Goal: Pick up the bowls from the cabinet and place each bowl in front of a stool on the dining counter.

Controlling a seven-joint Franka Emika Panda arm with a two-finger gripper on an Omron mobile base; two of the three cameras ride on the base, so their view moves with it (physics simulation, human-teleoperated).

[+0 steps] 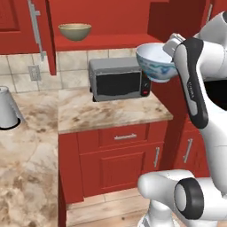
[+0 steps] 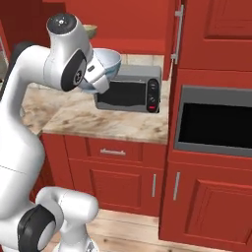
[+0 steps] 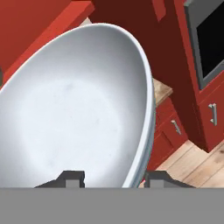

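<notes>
White bowl (image 1: 155, 62), seemingly empty, hand-held (image 3: 113, 178)

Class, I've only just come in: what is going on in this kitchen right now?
The robot arm's pincer is clamped on the rim of the white bowl, holding it in the air in front of the microwave. The tan bowl sits on the cabinet shelf. So one bowl is out and being carried; the other is not yet picked up.
</notes>
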